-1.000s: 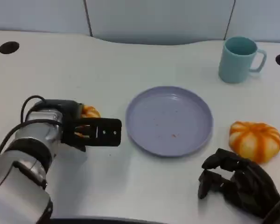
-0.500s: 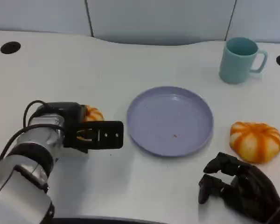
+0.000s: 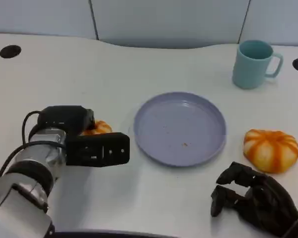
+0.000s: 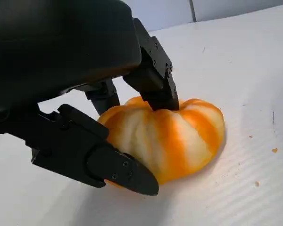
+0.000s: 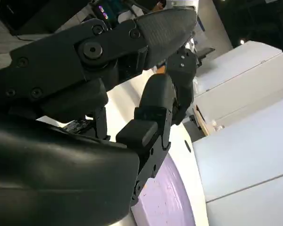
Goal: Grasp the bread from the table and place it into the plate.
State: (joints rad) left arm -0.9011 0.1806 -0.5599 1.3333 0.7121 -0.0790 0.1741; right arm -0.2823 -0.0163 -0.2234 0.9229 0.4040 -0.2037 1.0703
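While bread [image 4: 172, 136] sits on desk [image 3: 139, 69] left of plate [image 3: 180, 128], left hand [image 4: 104, 113] closes fingers around it, contact both sides; not lifted; plate has no bread; right hand [image 3: 253, 198] curled, holding nothing; lift and placement remain.

Bare white table [image 3: 114, 69] across upper left and centre of head view: open passage. Short bare strip between left hand [image 3: 89, 144] and plate [image 3: 216, 116] rim at centre. Teal mug [image 3: 253, 63] stands upper right, well behind plate. Second bread [image 3: 271, 149] lies at right edge just beside plate rim, right hand [image 3: 251, 198] near below it. Strip along lower centre free.
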